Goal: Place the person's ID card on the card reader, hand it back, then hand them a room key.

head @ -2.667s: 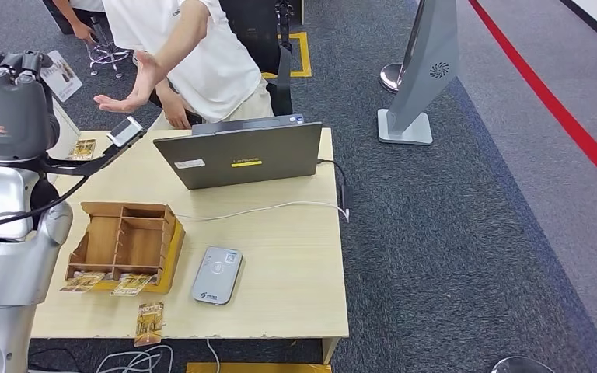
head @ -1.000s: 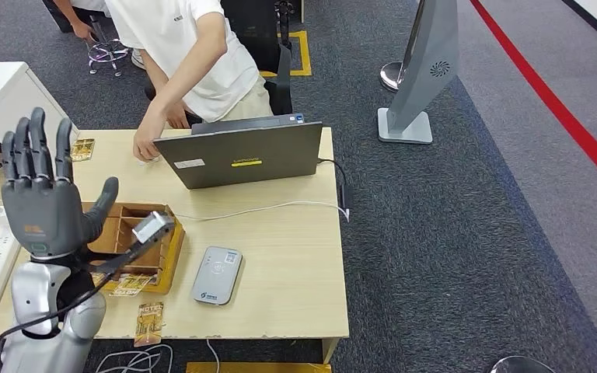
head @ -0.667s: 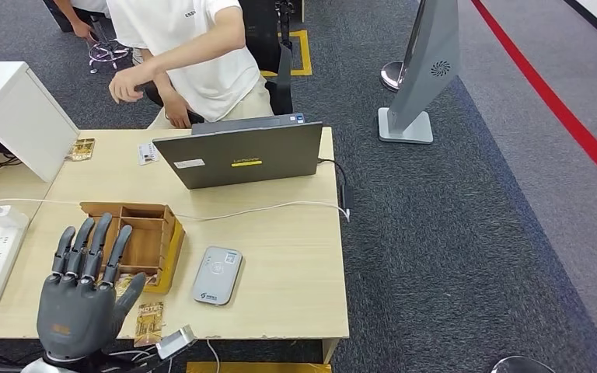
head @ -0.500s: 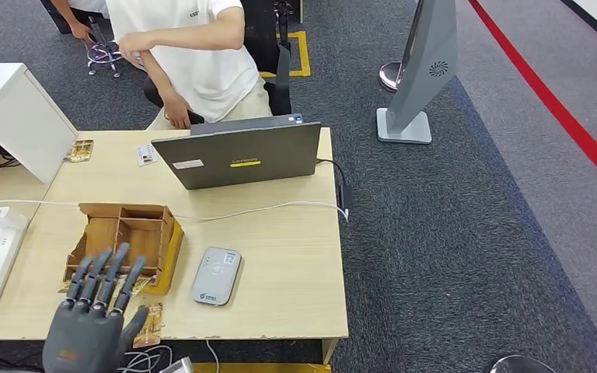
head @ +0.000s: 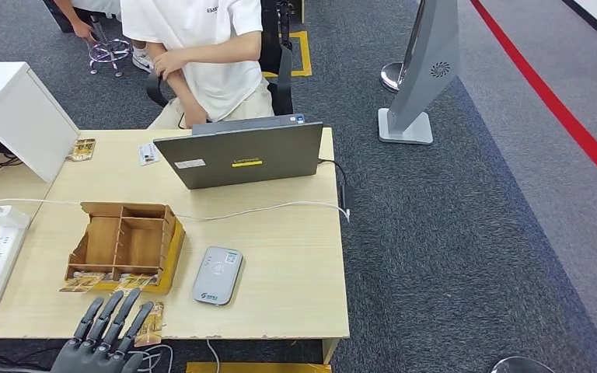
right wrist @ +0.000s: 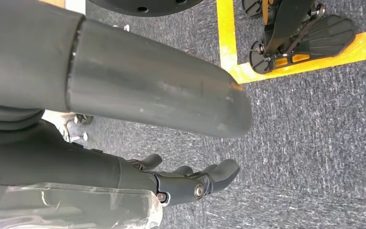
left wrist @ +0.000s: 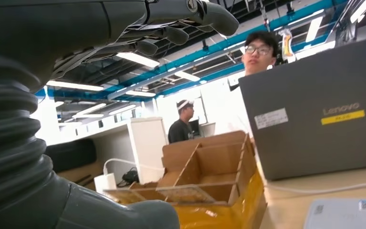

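The left hand [head: 102,339] hovers at the desk's [head: 295,256] near edge, fingers spread and empty, the right hand [right wrist: 190,183] hangs loosely curled over carpet (holding nothing), and the ID card [head: 148,153] lies beside the laptop [head: 241,158], well apart from the card reader [head: 217,275].

Table [head: 295,256]: pale wood-grain top, matt. Organiser box [head: 124,241]: brown cardboard, matt. Card reader [head: 217,275]: smooth grey plastic. Laptop [head: 241,159]: matt grey lid. Floor [head: 451,217]: rough grey carpet. Left hand [head: 102,342]: dark matt plastic.
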Robot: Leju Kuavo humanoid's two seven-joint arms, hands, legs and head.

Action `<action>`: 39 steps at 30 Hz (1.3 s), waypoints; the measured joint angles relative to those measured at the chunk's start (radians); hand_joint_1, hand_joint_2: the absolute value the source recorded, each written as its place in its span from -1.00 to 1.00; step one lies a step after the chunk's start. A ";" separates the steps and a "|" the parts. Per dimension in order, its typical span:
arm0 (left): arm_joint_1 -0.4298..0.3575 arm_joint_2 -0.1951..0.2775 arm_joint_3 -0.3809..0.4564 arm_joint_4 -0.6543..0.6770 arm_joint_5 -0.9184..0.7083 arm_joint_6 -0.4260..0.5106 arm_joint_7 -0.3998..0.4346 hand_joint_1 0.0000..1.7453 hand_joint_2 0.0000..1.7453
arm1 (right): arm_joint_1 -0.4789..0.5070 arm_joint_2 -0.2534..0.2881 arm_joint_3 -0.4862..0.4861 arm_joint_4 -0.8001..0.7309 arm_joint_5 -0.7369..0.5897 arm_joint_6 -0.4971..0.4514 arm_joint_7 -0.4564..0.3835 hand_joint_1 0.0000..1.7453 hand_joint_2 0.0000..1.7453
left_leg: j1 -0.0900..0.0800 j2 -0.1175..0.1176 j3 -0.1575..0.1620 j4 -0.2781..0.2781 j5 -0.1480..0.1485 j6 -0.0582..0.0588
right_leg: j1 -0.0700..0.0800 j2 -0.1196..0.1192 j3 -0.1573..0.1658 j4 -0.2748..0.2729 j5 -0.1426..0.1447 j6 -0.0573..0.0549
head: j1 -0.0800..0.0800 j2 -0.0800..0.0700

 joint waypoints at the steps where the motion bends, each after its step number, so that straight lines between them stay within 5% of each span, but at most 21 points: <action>1: -0.001 0.004 0.000 0.018 0.011 0.012 0.004 -1.00 1.00 | 0.000 0.000 0.001 0.000 0.004 0.002 0.000 -1.00 -1.00 | 0.000 0.000 0.000 0.000 0.000 0.000 | 0.000 0.000 0.000 0.000 0.000 0.000 | 0.000 0.000; 12: -0.006 -0.015 0.095 0.260 0.121 0.093 -0.106 -1.00 1.00 | -0.001 0.000 0.024 0.000 0.039 0.012 -0.005 -1.00 -1.00 | 0.000 0.000 0.000 0.000 0.000 0.000 | 0.000 0.000 0.000 0.000 0.000 0.000 | 0.000 0.000; 20: -0.012 -0.095 0.249 0.415 0.127 0.123 -0.234 -1.00 1.00 | -0.001 0.000 0.036 0.000 0.052 0.014 -0.006 -1.00 -1.00 | 0.000 0.000 0.000 0.000 0.000 0.000 | 0.000 0.000 0.000 0.000 0.000 0.000 | 0.000 0.000; 27: -0.027 -0.210 0.399 0.467 0.060 0.124 -0.391 -1.00 1.00 | -0.001 0.000 0.046 0.000 0.062 0.016 -0.006 -1.00 -1.00 | 0.000 0.000 0.000 0.000 0.000 0.000 | 0.000 0.000 0.000 0.000 0.000 0.000 | 0.000 0.000; 39: -0.038 -0.299 0.503 0.489 0.032 0.125 -0.444 -1.00 1.00 | -0.001 0.000 0.046 0.000 0.064 0.016 -0.006 -1.00 -1.00 | 0.000 0.000 0.000 0.000 0.000 0.000 | 0.000 0.000 0.000 0.000 0.000 0.000 | 0.000 0.000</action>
